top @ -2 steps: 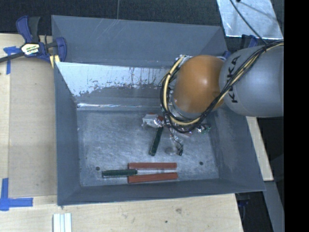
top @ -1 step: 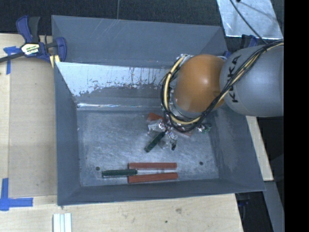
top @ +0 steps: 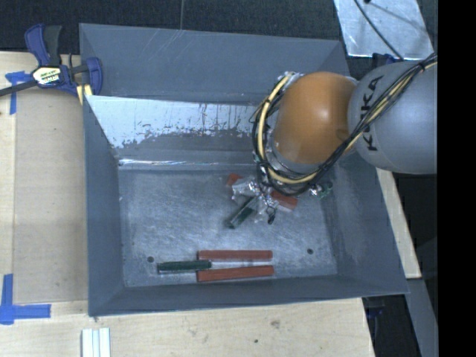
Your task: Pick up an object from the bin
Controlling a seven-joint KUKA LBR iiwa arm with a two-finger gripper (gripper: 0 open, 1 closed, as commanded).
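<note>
My gripper (top: pixel 257 198) is low in the bin's middle right, mostly under the arm's orange dome. Just below and left of it, a short dark green marker (top: pixel 239 216) lies tilted on the bin floor, its upper end right at the gripper. A small red piece (top: pixel 235 178) shows at the gripper's upper left, and another red piece (top: pixel 285 201) at its right, partly hidden by the gripper. Whether any of them is held cannot be told.
Near the bin's front wall lie two long red-brown sticks (top: pixel 235 256) (top: pixel 236 274) side by side, with a dark green pen (top: pixel 183 266) at their left end. The arm comes in from the right over the bin's right wall.
</note>
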